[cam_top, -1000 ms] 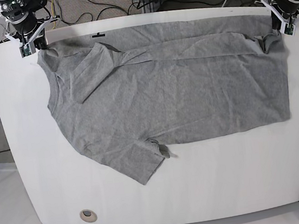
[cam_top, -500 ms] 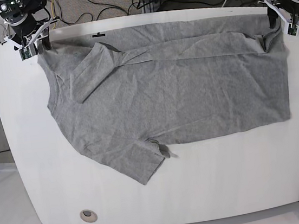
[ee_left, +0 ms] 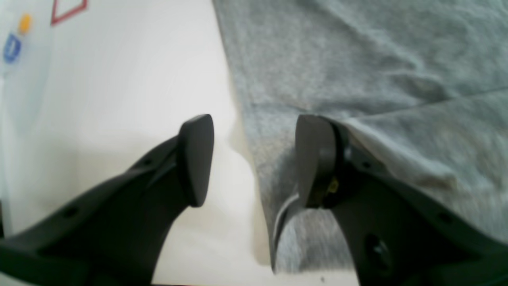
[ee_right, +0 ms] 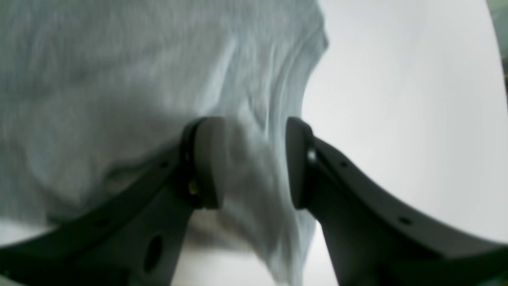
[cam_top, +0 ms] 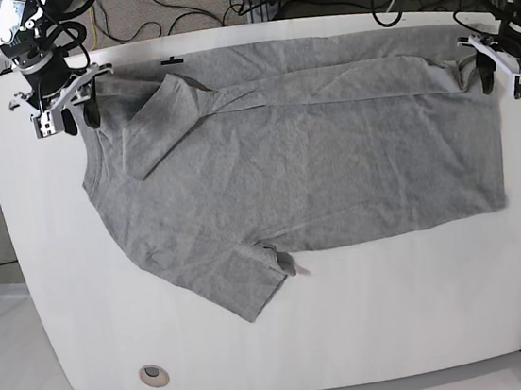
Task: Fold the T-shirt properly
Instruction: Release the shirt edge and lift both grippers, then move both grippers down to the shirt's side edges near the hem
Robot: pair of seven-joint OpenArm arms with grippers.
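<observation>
- Base view: the T-shirt (cam_top: 304,161) lies spread on the white worktop (cam_top: 369,305), its far edge folded over. The right gripper (cam_top: 69,119) hangs at its collar-end corner, the left gripper (cam_top: 498,75) at its hem-end corner.
- Left wrist view: jaws apart, gripping nothing, one finger (ee_left: 313,159) over grey cloth, the other over bare worktop.
- Right wrist view: jaws parted, a loose ridge of cloth between them, unclamped.
</observation>
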